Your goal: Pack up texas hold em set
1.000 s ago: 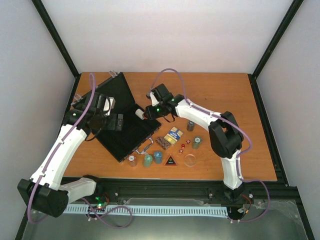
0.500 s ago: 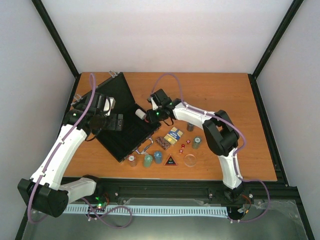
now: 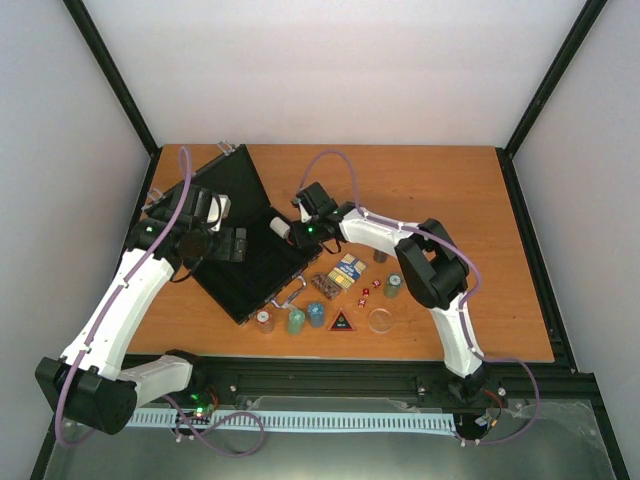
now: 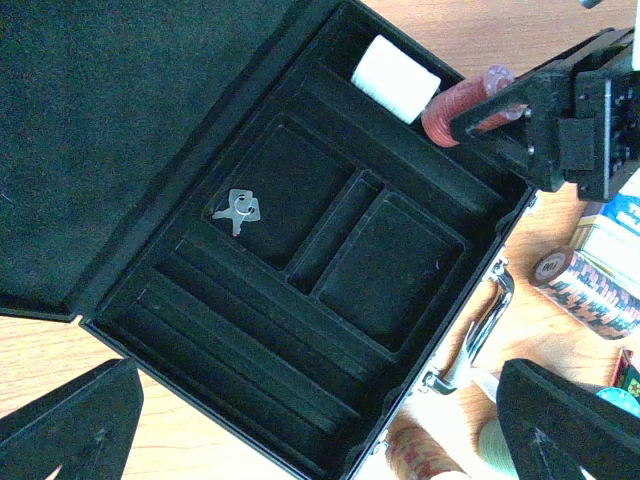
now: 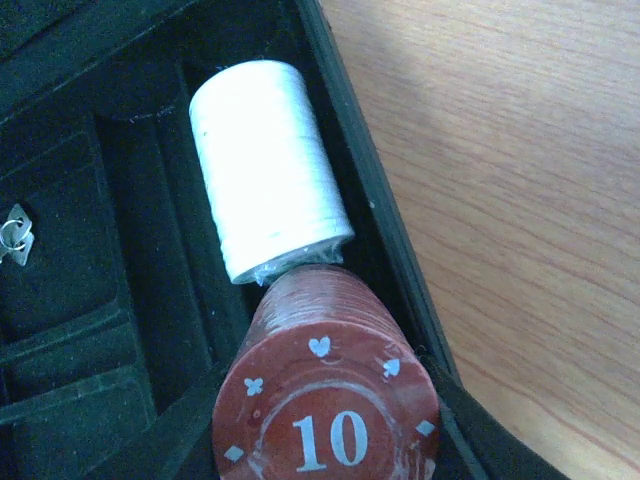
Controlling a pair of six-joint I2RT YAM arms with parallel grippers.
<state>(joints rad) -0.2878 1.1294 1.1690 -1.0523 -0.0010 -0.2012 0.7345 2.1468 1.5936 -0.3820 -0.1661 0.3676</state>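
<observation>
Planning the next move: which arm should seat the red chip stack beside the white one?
Right. The right pincer grips the red chip stack at the end of the white stack in the edge slot of the case; the left pincer hangs open and empty above it.

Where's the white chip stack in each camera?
Top external: white chip stack centre-left, just left of the right gripper.
Left wrist: white chip stack top centre, beside the red chip stack.
Right wrist: white chip stack upper centre, above the red chip stack.
Shared landmark: the open black case holding it.
</observation>
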